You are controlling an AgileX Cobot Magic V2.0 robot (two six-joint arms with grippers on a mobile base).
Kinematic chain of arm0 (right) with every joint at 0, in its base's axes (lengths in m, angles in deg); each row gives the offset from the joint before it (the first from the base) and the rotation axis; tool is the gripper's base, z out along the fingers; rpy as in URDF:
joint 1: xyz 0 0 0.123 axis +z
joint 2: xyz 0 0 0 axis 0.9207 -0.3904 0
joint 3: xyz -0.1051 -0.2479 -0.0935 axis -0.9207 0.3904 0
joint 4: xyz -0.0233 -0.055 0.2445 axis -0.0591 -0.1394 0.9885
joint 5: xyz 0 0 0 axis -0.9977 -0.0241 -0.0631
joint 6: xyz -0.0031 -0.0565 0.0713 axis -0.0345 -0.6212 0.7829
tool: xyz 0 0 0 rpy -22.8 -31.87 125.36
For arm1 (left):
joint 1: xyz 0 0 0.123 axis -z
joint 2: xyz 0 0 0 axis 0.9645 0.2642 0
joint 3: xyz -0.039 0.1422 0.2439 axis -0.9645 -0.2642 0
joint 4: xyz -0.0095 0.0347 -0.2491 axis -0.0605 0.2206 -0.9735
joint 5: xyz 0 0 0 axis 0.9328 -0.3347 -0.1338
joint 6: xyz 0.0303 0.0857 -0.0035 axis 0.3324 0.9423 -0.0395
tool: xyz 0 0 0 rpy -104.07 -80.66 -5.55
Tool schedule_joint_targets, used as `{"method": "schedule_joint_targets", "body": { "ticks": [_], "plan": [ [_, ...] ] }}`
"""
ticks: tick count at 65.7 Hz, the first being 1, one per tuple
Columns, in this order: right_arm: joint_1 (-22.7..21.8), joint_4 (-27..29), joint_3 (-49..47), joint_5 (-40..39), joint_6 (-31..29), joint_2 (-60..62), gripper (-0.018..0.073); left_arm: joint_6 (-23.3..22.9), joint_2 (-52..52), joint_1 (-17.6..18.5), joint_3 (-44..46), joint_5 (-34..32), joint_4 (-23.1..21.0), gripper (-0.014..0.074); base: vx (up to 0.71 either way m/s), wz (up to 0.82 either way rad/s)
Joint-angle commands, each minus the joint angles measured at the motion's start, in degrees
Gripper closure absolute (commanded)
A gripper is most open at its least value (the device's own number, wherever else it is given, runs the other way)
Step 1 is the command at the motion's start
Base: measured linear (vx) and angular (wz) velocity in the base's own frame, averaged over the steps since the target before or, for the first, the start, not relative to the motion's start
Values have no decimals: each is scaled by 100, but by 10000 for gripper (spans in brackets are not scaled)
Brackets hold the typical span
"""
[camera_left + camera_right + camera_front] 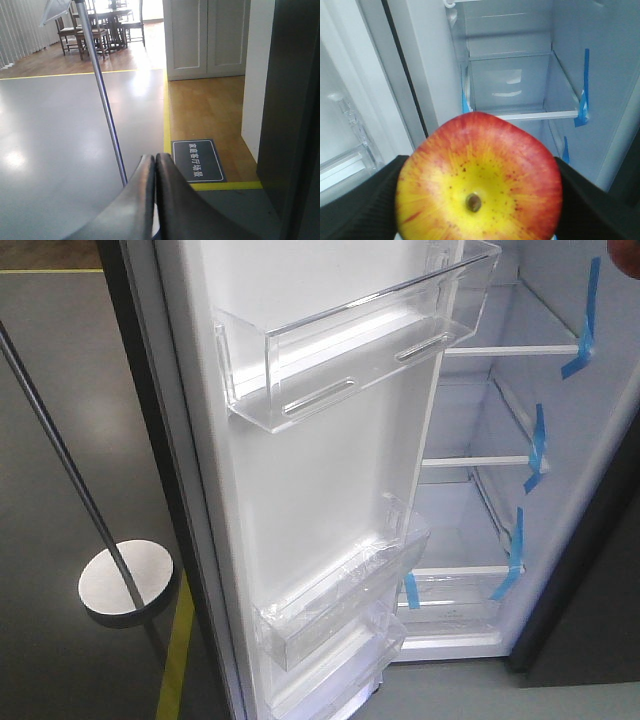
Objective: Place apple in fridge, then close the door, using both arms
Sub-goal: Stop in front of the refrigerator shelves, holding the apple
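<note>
The apple, red with a yellow patch round its stem end, fills the lower right wrist view. My right gripper is shut on it, with black fingers on both sides. It is held in front of the open fridge, facing white shelves marked with blue tape. In the front view the fridge stands open, its door swung out to the left. A red sliver shows at that view's top right edge. My left gripper is shut and empty, beside the fridge's dark grey outer side.
Clear bins hang on the inside of the door. A metal pole on a round base stands left of the door and also shows in the left wrist view. Yellow floor lines, a dark floor sign and a white cabinet are nearby.
</note>
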Motion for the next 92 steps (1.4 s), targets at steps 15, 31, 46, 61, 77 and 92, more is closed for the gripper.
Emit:
{"method": "schedule_joint_targets", "body": {
  "ticks": [15,31,46,61,77,92],
  "plan": [
    [-10,-20,-186,-464,-51,160,363,3,-84,29,96,-386,-48,602,0,0],
    [-10,-20,-186,-468,-51,160,363,3,-84,29,96,-386,-48,602,0,0],
    [-10,-20,-186,-465,-47,160,363,3,-84,29,96,-386,-48,602,0,0],
    [-10,114,-186,-735,-41,165,363,3,-84,29,96,-386,-48,602,0,0],
    [-1,2373,-186,-1244,-1746,145,363,3,-84,29,96,-386,-48,602,0,0],
    [-1,6043,-186,-940,-5350,-139,363,3,-84,29,96,-386,-48,602,0,0]
  ]
}}
